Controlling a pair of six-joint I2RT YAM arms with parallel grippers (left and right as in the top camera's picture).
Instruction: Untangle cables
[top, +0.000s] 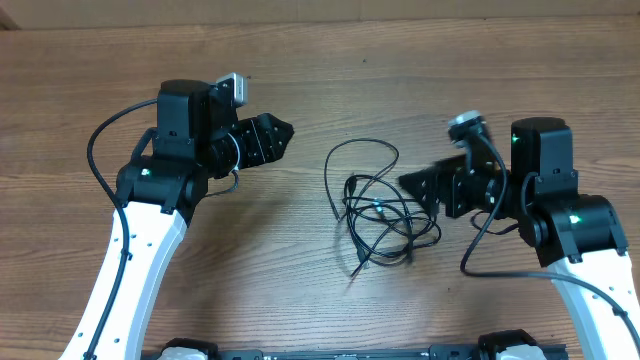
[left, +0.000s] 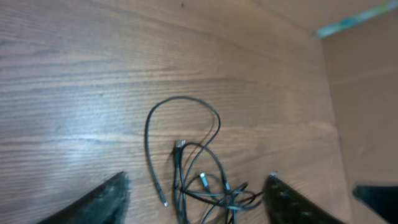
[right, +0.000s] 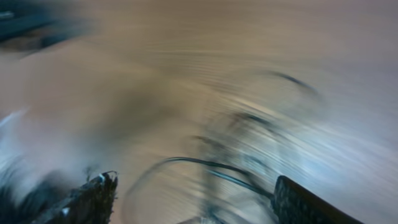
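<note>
The cables (top: 380, 210) lie in one tangled black bunch on the wooden table between the two arms. A single loop (top: 365, 150) reaches toward the far side, and a plug end (top: 358, 268) points to the near edge. My left gripper (top: 280, 135) hovers left of the bunch, apart from it. In the left wrist view the cables (left: 199, 180) show between the open left gripper (left: 196, 185). My right gripper (top: 412, 184) sits at the bunch's right edge. The right wrist view is blurred; the right gripper (right: 194, 186) is open, and cable strands (right: 236, 174) run between its fingers.
Thick black wires (top: 95, 150) (top: 480, 240) loop off the left arm and the right arm. The arms' base rail (top: 340, 352) lines the near edge. The table's far edge (top: 320, 10) runs along the top. A brown wall (left: 367, 93) rises beyond the table's side.
</note>
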